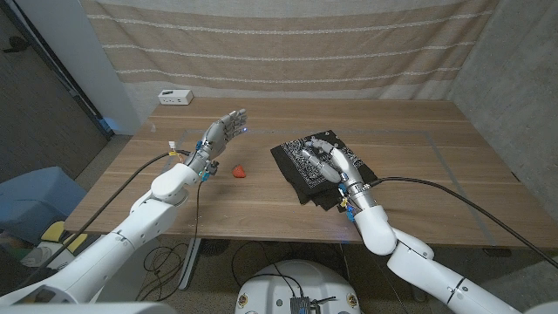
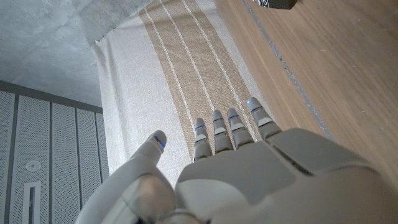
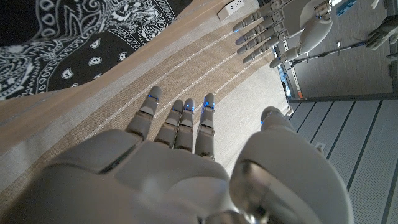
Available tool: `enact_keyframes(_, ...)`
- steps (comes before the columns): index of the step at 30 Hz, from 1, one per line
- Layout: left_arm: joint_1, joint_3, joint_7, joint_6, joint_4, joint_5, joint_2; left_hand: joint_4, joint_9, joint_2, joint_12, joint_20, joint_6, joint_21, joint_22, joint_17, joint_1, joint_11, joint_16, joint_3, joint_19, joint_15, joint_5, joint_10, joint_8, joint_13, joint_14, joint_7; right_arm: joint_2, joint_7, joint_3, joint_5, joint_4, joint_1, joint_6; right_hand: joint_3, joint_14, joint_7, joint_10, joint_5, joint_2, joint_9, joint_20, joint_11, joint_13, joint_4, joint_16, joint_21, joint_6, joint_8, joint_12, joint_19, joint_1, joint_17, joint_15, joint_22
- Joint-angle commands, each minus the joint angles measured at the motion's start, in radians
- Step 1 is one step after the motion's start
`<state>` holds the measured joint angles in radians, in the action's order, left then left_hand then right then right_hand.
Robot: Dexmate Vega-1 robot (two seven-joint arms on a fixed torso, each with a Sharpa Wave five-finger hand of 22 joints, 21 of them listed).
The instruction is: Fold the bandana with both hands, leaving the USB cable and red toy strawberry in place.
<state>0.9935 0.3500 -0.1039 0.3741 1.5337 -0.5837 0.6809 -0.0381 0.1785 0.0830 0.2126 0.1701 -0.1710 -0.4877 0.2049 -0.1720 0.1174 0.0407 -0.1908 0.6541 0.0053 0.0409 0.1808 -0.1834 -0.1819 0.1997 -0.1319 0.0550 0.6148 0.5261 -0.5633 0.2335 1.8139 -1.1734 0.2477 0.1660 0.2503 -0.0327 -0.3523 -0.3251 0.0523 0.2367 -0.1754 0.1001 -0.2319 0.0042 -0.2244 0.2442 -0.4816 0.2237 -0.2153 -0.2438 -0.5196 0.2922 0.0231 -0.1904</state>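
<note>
One strawberry (image 1: 239, 171) beside bandana (image 1: 307, 166)

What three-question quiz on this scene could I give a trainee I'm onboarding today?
1. True or false: the right hand is over the black paisley-print cloth bandana.
2. The small red toy strawberry lies: A) on the bandana, B) on the bare wooden table between the hands, C) in the left hand.
3. What does the left hand hold?

Key: 1 true; 2 B; 3 nothing, its fingers are spread, raised off the table.
</note>
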Motion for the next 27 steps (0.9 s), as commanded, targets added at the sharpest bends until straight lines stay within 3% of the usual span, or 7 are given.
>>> enact_keyframes(1, 0.005, -0.007, -0.044, 0.052, -0.035, -0.031, -0.022, 0.009, 0.002, -0.004, 0.0, 0.009, -0.012, 0.006, -0.001, -0.003, 0.008, -0.001, 0.005, 0.001, -0.006, 0.004, -0.002, 0.003, -0.007, 0.003, 0.002, -0.001, -0.039, -0.02, 0.065, -0.095, -0.01, 0.0, 0.053, 0.008, 0.012, -0.002, -0.014, 0.004, 0.0, -0.001, 0.0, -0.001, 0.001, -0.01, -0.009, 0.007, -0.011, 0.008, -0.008, -0.013, -0.019, 0.001, -0.003, -0.001)
enact_keyframes(10, 0.001, -0.013, -0.09, 0.069, -0.067, -0.062, -0.024, 0.024, 0.002, -0.007, 0.001, 0.007, -0.018, 0.008, -0.001, -0.004, 0.012, -0.003, 0.005, -0.001, -0.007, 0.003, -0.003, 0.003, -0.008, 0.003, 0.004, 0.004, -0.063, -0.038, 0.111, -0.177, -0.014, -0.002, 0.083, 0.015, 0.02, -0.002, -0.022, 0.011, 0.002, -0.006, -0.004, -0.004, 0.002, -0.019, -0.011, 0.008, -0.025, 0.01, -0.01, -0.018, -0.028, -0.002, -0.007, -0.001)
enact_keyframes(16, 0.016, -0.02, -0.111, 0.077, -0.071, -0.079, -0.016, 0.026, 0.002, -0.007, 0.001, 0.008, -0.016, 0.008, -0.001, -0.004, 0.013, -0.001, 0.005, -0.001, -0.008, 0.002, -0.003, 0.004, -0.007, 0.003, 0.006, 0.003, -0.068, -0.028, 0.134, -0.166, -0.008, 0.001, 0.071, 0.021, 0.035, -0.004, -0.039, 0.02, 0.005, -0.012, -0.01, -0.001, 0.004, -0.027, -0.015, 0.012, -0.051, 0.015, -0.015, -0.034, -0.034, -0.004, -0.009, -0.001)
enact_keyframes(27, 0.058, -0.061, -0.088, 0.063, -0.082, -0.123, -0.004, 0.028, 0.002, -0.006, -0.004, 0.007, 0.001, 0.009, -0.001, -0.005, 0.01, -0.001, 0.007, -0.003, -0.009, 0.005, -0.003, 0.019, 0.0, 0.003, 0.014, 0.003, -0.13, -0.031, 0.145, -0.231, -0.056, 0.055, 0.08, 0.031, 0.051, -0.007, -0.052, 0.03, 0.01, -0.02, -0.001, -0.002, 0.006, -0.037, -0.019, 0.017, -0.065, 0.014, -0.017, -0.054, -0.042, -0.006, -0.017, -0.001)
